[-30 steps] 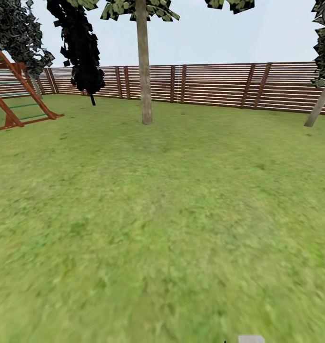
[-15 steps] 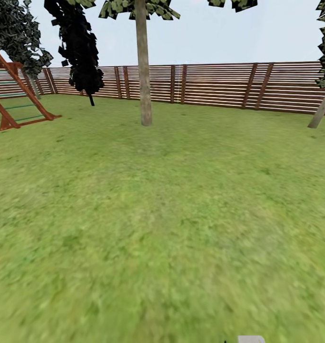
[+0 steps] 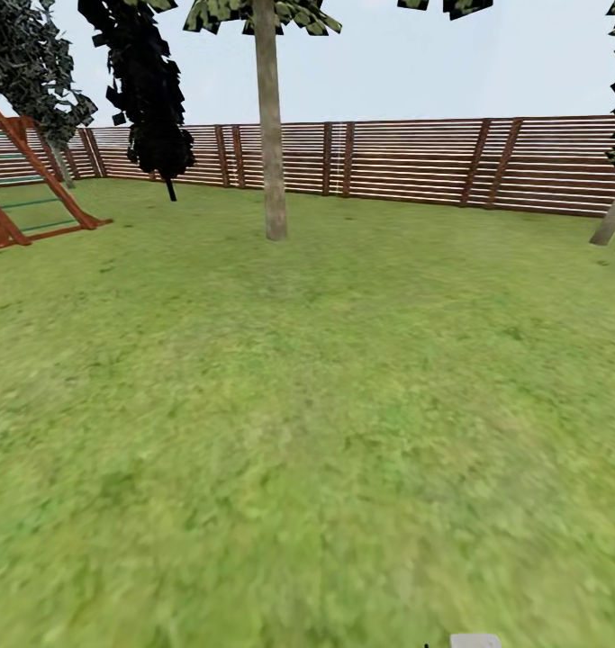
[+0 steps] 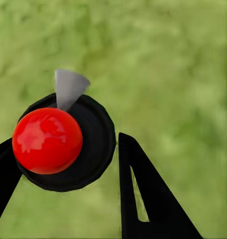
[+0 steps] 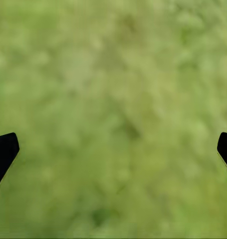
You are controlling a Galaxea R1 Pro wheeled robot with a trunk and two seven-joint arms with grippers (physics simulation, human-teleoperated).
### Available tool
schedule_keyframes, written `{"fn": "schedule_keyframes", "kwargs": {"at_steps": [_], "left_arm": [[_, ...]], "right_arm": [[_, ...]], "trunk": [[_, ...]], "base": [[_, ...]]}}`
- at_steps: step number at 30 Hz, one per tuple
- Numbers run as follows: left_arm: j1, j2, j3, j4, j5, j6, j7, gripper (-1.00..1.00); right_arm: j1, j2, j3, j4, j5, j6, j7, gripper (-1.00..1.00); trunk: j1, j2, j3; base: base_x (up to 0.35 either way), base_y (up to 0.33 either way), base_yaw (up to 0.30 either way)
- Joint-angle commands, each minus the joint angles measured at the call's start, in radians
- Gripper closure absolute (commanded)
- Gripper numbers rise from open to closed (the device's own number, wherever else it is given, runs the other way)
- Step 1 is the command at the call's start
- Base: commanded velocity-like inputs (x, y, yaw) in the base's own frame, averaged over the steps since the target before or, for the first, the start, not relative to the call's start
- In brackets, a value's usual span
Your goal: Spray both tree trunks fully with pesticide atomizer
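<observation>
A wide grass lawn (image 3: 307, 432) stretches ahead to a brown slatted wooden fence (image 3: 415, 162). One tall tree with a thick pale trunk (image 3: 271, 135) stands ahead, in front of the fence and well apart from the robot. A second pale trunk (image 3: 611, 216) leans at the far right edge. A dark bushy tree (image 3: 145, 90) and a red-brown wooden climbing frame (image 3: 28, 180) stand to the left.

In the left wrist view, the left gripper (image 4: 68, 169) has the pesticide sprayer (image 4: 63, 142) between its two black fingers (image 4: 148, 199). The sprayer appears from above as a round black body topped by a shiny red ball, with a small grey nozzle (image 4: 68, 87) pointing away from the fingers over the grass. One finger sits just beside the body on one side, the other touches it on the opposite side, so the fingers seem to be pinching it. It is probably held this way so that the nozzle can be aimed at a trunk once the robot is close enough. The sprayer is the only container here, and what it holds cannot be seen.

In the right wrist view, the right gripper (image 5: 113, 149) hangs over bare grass with its fingers (image 5: 3, 154) spread wide, nothing between them.

Judging by the distance, the robot must reach a trunk before spraying.
</observation>
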Motion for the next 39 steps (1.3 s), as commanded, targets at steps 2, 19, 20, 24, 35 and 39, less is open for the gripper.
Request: {"fn": "schedule_keyframes", "kwargs": {"at_steps": [2,19,20,24,35,39], "left_arm": [[-0.001,0.000,0.001,0.001,-0.008,-0.003,0.006,1.00],[-0.001,0.000,0.001,0.000,-0.009,-0.004,0.005,1.00],[-0.001,0.000,0.001,0.000,-0.009,-0.004,0.005,1.00],[-0.001,0.000,0.001,0.000,-0.009,-0.004,0.006,1.00],[-0.001,0.000,0.001,0.000,-0.009,-0.004,0.006,1.00],[-0.001,0.000,0.001,0.000,-0.009,-0.004,0.006,1.00]], "right_arm": [[-0.001,0.000,-0.007,0.001,0.011,-0.003,-0.004,-1.00],[-0.001,0.000,-0.007,0.001,0.011,-0.003,-0.004,-1.00],[-0.001,0.000,-0.007,0.001,0.011,-0.003,-0.004,-1.00],[-0.001,0.000,-0.007,0.001,0.011,-0.003,-0.004,-1.00],[-0.001,0.000,-0.007,0.001,0.011,-0.003,-0.004,-1.00],[-0.001,0.000,-0.007,0.001,0.011,-0.003,-0.004,-1.00]], "trunk": [[0.000,0.000,-0.001],[0.000,0.000,-0.001],[0.000,0.000,-0.001],[0.000,0.000,-0.001],[0.000,0.000,-0.001],[0.000,0.000,-0.001]], "base": [[0.338,0.000,0.000],[0.338,0.000,0.000],[0.338,0.000,0.000],[0.338,0.000,0.000],[0.338,0.000,0.000],[0.338,0.000,0.000]]}}
